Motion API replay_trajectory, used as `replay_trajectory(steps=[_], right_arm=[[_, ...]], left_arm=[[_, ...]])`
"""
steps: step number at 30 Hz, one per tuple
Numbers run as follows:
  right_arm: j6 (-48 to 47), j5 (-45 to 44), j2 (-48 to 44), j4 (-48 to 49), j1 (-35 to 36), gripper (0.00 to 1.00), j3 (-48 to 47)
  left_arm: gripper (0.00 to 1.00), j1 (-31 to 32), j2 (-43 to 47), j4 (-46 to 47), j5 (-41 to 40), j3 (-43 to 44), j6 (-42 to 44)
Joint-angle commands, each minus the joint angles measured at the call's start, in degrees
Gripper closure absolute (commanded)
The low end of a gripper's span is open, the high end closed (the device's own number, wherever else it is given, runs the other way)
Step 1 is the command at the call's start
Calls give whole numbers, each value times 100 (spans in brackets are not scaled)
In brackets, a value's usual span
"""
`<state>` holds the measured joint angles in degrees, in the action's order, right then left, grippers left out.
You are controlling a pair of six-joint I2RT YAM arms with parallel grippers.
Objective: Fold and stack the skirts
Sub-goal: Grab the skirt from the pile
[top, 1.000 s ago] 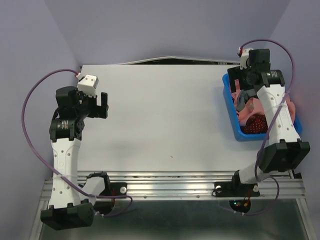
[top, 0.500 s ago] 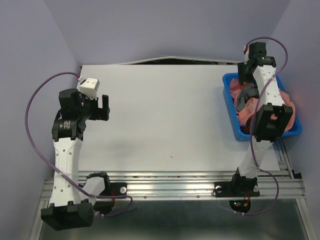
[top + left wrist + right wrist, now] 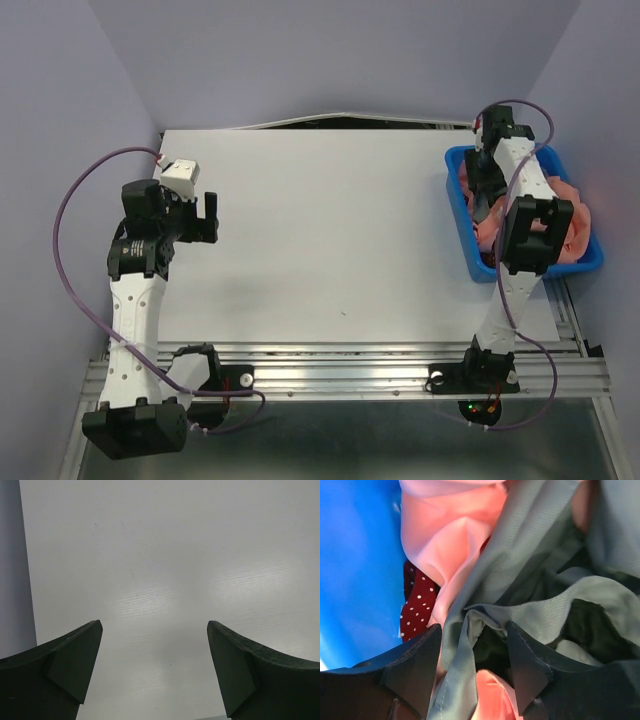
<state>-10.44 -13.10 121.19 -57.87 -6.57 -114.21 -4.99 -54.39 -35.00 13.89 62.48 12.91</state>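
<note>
The flat white tabletop stretches out ahead of and beneath the left end effector, which hangs over its left part, with nothing between its two dark fingers and only bare white surface under them. The jaws are spread wide apart. At the far right corner, well apart from the left end effector and directly under the right one, sits a rectangular blue plastic bin heaped with crumpled cloth. The right arm reaches down into it from above. From the right wrist view, the bin's smooth blue wall fills the space beyond the finger on the view's left. A salmon-pink piece of soft cloth lies ahead of that same finger, and more of it shows low between the fingers. The plain dark grey skirt, a ribbed woven fabric in loose folds, spreads ahead of and around the right end effector, and one of its folds runs down between the two fingers, touching the inner face of the finger on the view's left. A dark gap shows between this fold and the other finger. The jaws stand partway closed about the fold, and it cannot be told whether they actually pinch it. The dark red skirt with tiny white polka dots peeks out as a small patch just ahead of the view's left finger, tucked under the pink cloth and against the blue wall.
</note>
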Motion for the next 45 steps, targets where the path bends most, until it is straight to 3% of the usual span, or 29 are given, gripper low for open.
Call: replay_trajectory(steps=[1, 4, 9, 10, 11, 19, 33, 39, 45], right_arm=[[68, -34, -25, -23, 24, 45, 241], [59, -96, -60, -14, 24, 54, 338], [42, -87, -262, -102, -90, 86, 215], [33, -87, -340, -215, -142, 96, 67], [33, -70, -367, -277, -143, 99, -47], [-90, 124, -964, -507, -555, 99, -1515], [59, 475, -2529, 1488, -556, 99, -1920], [507, 1563, -2951, 2507, -556, 99, -2061], [1580, 2989, -3198, 3386, -556, 99, -2237]], left_arm=[[2, -10, -10, 222, -88, -25, -25], [2, -19, -80, 222, -79, 19, -34], [2, -19, -89, 169, -88, 98, -43], [2, -10, -72, 161, -97, 107, -51], [2, -10, -72, 152, -97, 124, -43], [2, -10, -45, 82, -62, 300, -78], [1, -10, -54, 371, -79, 449, -254], [2, -10, -71, 424, -36, 493, -236], [2, -10, -256, 371, 228, 695, -245]])
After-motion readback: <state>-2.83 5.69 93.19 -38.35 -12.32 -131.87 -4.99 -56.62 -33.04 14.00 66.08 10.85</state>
